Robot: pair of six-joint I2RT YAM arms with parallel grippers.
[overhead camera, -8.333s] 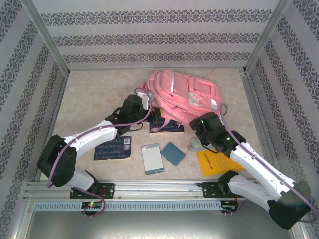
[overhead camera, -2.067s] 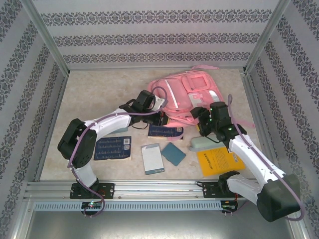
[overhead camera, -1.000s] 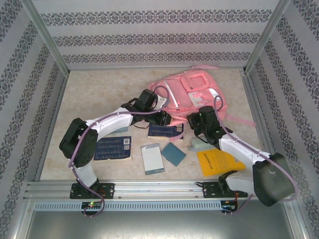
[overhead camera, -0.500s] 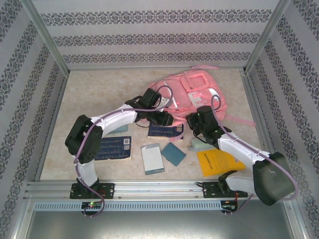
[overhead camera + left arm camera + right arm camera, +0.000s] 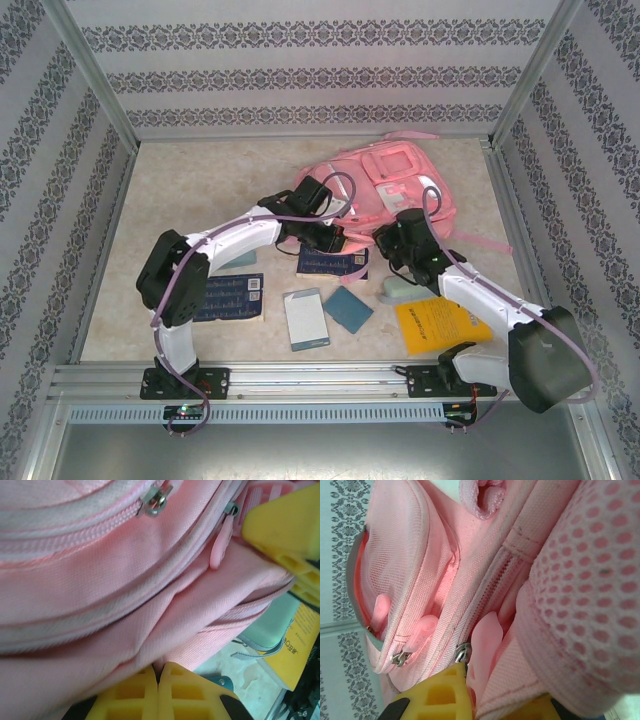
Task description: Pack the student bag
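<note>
The student bag [image 5: 385,190], a big pink backpack with pale trim, lies flat at the back right of the table. My left gripper [image 5: 336,236] is at its near left edge, and in the left wrist view the left gripper [image 5: 159,676] is shut on a fold of the pink bag fabric [image 5: 100,605]. My right gripper [image 5: 390,240] is close beside it at the near edge. Seen from the right wrist, the right gripper [image 5: 485,705] is shut on a pink zipper pull tab [image 5: 486,640] and the bag's edge. The right gripper's yellow fingers [image 5: 290,535] also appear in the left wrist view.
In front of the bag lie a dark blue book [image 5: 332,262], another dark blue book [image 5: 227,297], a white-and-teal notebook [image 5: 305,318], a small teal book [image 5: 348,308], a mint case [image 5: 400,290] and a yellow book [image 5: 435,325]. Patterned walls close three sides.
My left gripper has reached further right to the bag's near edge and closed on its fabric. The right gripper has moved a little and closed on the bag.
</note>
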